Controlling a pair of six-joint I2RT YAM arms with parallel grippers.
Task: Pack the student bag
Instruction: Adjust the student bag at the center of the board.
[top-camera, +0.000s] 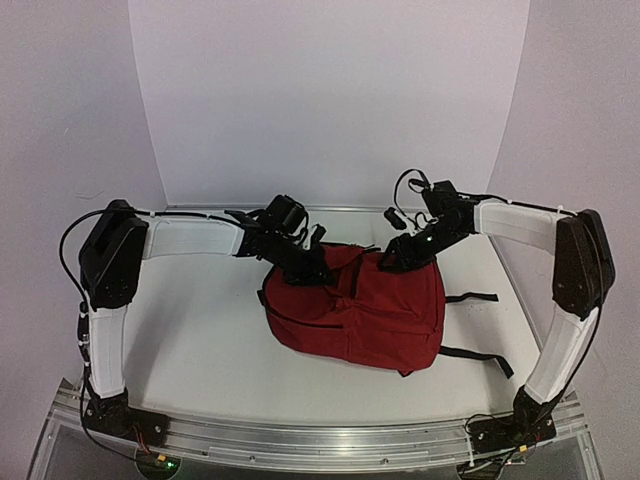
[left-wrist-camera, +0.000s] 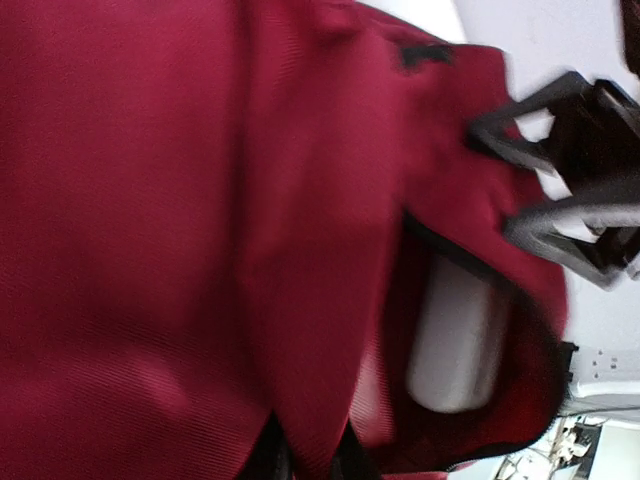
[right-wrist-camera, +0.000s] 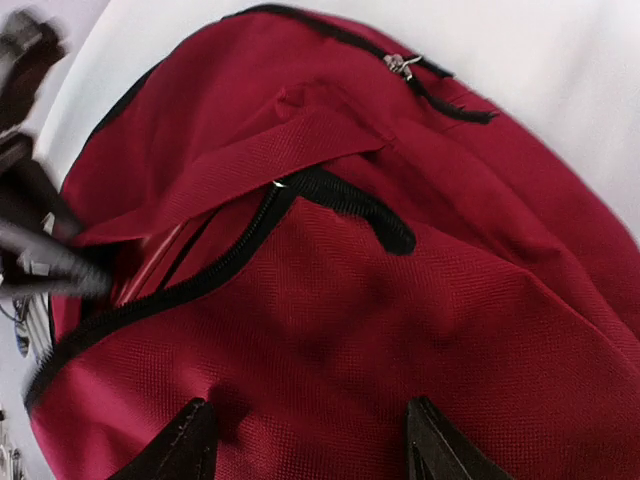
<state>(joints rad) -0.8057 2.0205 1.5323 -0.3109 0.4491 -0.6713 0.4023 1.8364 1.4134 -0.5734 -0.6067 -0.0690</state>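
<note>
Risk check: left gripper (top-camera: 316, 268) is pinching a fold of the bag (top-camera: 372, 312), right gripper (right-wrist-camera: 310, 432) is hovering with jaws apart. Thin fabric could be slipping out, with the bag flopping shut.

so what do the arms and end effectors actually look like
The left arm and right arm match: white links, black joint housings, thin black cables. The left end effector and right end effector are black, each with two tapered fingers. Both bases sit on a silver rail.
</note>
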